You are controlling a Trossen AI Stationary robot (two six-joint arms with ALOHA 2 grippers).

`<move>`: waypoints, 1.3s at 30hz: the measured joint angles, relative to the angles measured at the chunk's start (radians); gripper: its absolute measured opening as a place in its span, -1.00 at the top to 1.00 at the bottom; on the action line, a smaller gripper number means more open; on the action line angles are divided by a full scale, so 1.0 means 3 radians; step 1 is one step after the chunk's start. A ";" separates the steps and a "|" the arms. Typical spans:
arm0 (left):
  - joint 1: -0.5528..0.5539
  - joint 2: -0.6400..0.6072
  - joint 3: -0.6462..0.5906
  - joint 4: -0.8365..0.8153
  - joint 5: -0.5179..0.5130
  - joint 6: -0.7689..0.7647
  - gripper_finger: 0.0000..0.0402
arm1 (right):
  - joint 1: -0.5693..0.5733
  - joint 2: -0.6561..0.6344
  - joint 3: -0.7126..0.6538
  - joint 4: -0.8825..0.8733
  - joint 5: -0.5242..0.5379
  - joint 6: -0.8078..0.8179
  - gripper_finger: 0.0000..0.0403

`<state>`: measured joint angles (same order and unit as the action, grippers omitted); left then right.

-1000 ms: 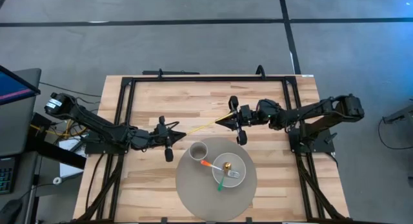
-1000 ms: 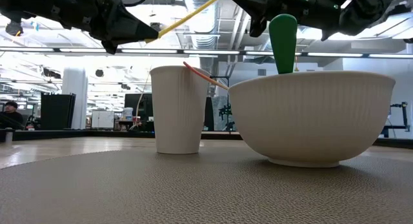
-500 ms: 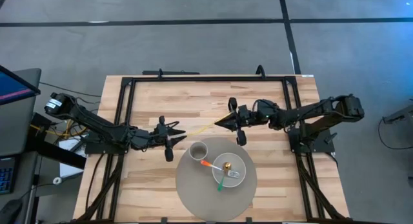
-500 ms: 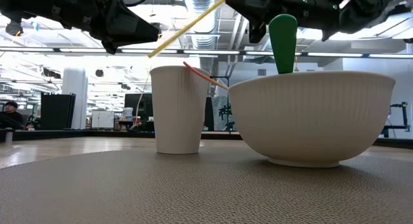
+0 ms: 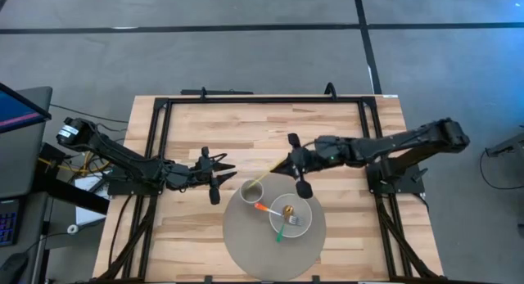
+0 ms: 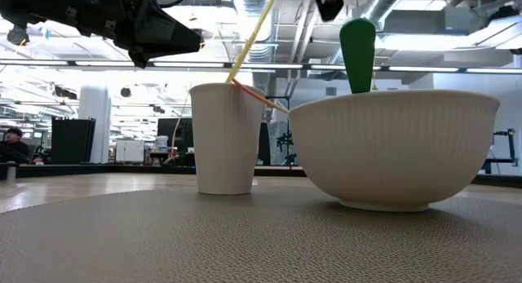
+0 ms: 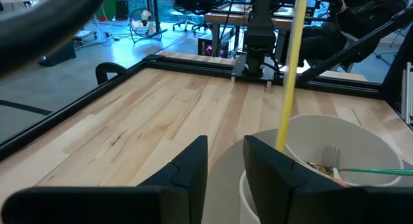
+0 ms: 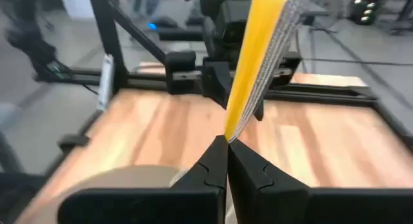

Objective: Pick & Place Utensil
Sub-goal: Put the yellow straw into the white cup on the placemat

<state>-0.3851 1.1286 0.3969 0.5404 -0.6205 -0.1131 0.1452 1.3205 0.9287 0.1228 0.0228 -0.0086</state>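
Right gripper (image 5: 288,159): clenched on the upper end of the yellow utensil (image 5: 266,173), over the table (image 5: 246,124) just behind the round mat (image 5: 246,243).
Yellow utensil: 1 long, thin, straight yellow handle, tilted; in the low view (image 6: 249,36) its lower end dips into the mouth of the cup (image 6: 223,136). The end inside the cup is hidden.
Cup: white, ribbed, upright on the mat, just beside the bowl (image 5: 291,216).
Bowl: white, ribbed, holding a green-handled spoon (image 5: 284,225) and an orange-handled fork (image 5: 264,209).
Left gripper (image 5: 219,174): fingers apart and empty, just beside the cup on the left, raised off the table.
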 joint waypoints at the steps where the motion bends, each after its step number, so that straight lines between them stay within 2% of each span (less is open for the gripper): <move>1: 0.0000 0.0000 0.0000 -0.0001 0.0000 0.0000 0.49 | 0.0061 0.0001 0.0046 -0.0095 0.0115 -0.0057 1.00; 4: 0.0000 0.0000 0.0000 -0.0001 0.0000 0.0000 0.49 | 0.0199 0.0000 0.0102 -0.0247 0.0362 -0.0087 1.00; 14: 0.0000 0.0000 0.0000 0.0012 0.0000 0.0000 0.49 | 0.0194 0.0111 0.0100 -0.0468 0.0355 -0.0084 0.99; 16: 0.0000 -0.0001 0.0000 0.0014 0.0000 0.0000 0.49 | 0.0178 0.0203 0.0110 -0.0361 0.0356 -0.0086 0.97; 25: -0.0001 -0.0001 -0.0001 0.0039 0.0000 0.0000 0.49 | 0.0093 0.0473 0.0103 -0.0201 0.0353 -0.0253 0.71; 32: -0.0001 -0.0001 -0.0001 0.0037 0.0000 0.0001 0.49 | 0.0121 0.0436 0.0104 -0.0200 0.0353 -0.0319 0.50; 39: -0.0001 -0.0001 -0.0001 0.0036 0.0000 0.0001 0.49 | 0.0178 0.0313 0.0102 -0.0234 0.0358 -0.0341 0.37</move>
<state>-0.3855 1.1282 0.3965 0.5510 -0.6205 -0.1127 0.1987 1.4144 0.9592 0.0527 0.1303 -0.1109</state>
